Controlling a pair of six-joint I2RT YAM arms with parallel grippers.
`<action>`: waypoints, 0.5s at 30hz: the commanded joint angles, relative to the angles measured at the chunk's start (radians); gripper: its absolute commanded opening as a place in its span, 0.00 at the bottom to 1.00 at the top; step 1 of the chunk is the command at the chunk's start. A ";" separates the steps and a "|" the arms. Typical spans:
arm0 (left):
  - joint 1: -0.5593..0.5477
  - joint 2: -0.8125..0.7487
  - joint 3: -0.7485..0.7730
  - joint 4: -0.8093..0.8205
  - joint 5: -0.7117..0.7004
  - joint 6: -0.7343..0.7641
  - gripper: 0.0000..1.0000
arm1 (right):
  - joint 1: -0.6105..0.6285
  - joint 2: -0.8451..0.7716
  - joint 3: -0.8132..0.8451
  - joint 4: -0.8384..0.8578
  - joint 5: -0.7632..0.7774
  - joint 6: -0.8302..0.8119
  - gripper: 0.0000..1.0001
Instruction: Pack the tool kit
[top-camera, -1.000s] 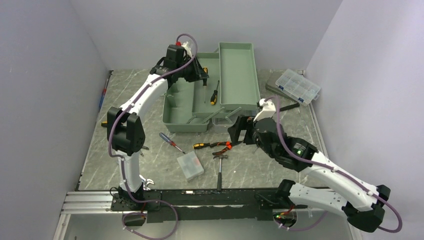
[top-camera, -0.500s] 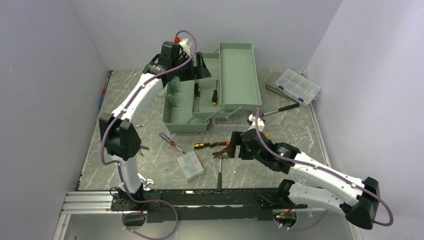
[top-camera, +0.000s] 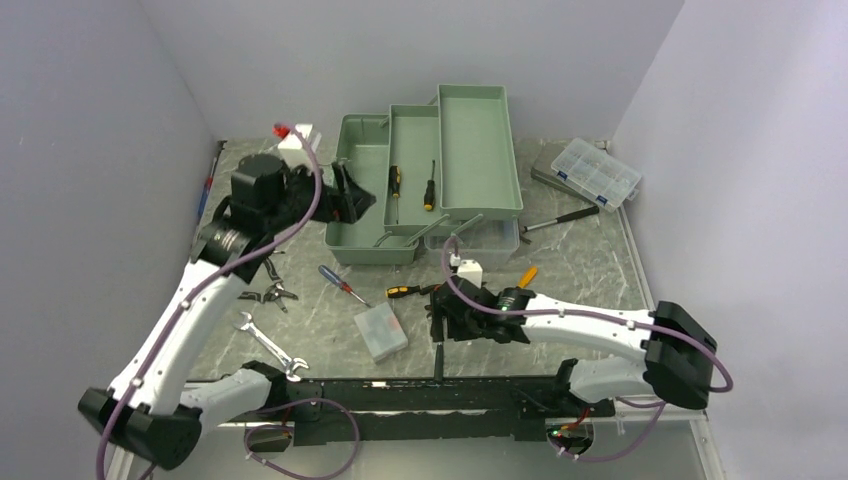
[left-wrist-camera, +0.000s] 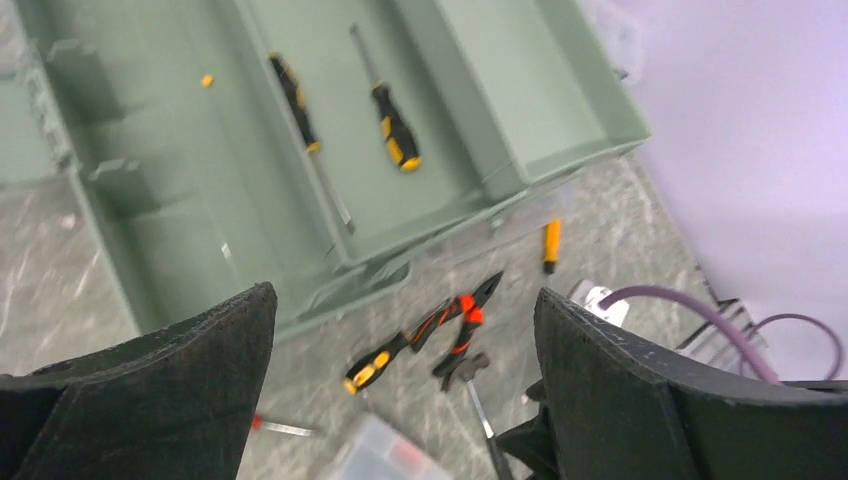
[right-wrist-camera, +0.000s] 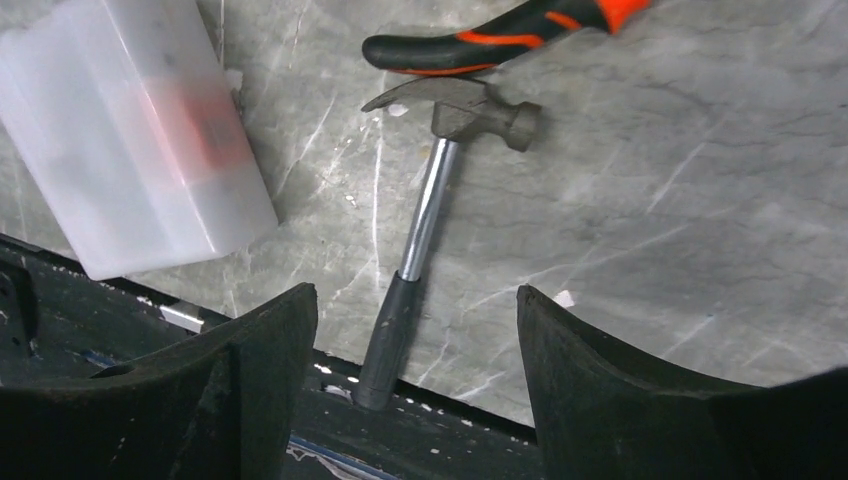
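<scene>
Near side of the toolbox (top-camera: 480, 150), well toward the arm bases: the hammer (right-wrist-camera: 425, 230) lies flat on the table, head toward the toolbox, grip end reaching the black rail (right-wrist-camera: 450, 440) at the table edge; R gripper (right-wrist-camera: 412, 310) hangs over the handle, jaws wide, one finger either side, nothing held; I judge this the approach for a hammer pick, closure not yet made. L gripper (left-wrist-camera: 405, 300) sits above the toolbox's near-left corner, jaws also wide and empty. Two screwdrivers (left-wrist-camera: 295, 100) lie in the toolbox's middle tray; pliers (left-wrist-camera: 455, 325) and a yellow-handled screwdriver (left-wrist-camera: 375, 365) lie just in front of the toolbox, unpacked; clear box (right-wrist-camera: 130, 140) lies farther from it, beside the hammer shaft.

Risks as I read them:
1. Grasp point is far from the head; a head-heavy tool may pivot in the pads on lift and swing down.
2. Pliers' handle lies just beside the claw, poss. touching (can't tell); the lift could drag it.
3. The finger on the clear-box side has little room; a skewed descent would nudge the box.
4. Rail lies close under the fingertips; dropping too near the edge would strike it instead of seating round the handle.
5. Both arms heading for the toolbox together could cross; I'd sequence them.
</scene>
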 joint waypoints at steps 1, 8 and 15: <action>-0.003 -0.101 -0.141 -0.054 -0.112 0.022 0.99 | 0.048 0.074 0.060 -0.002 0.024 0.055 0.74; -0.003 -0.312 -0.382 -0.009 -0.196 -0.027 0.99 | 0.122 0.150 0.069 -0.010 0.036 0.136 0.71; -0.004 -0.360 -0.400 -0.026 -0.199 -0.015 0.99 | 0.161 0.224 0.062 -0.006 0.033 0.206 0.60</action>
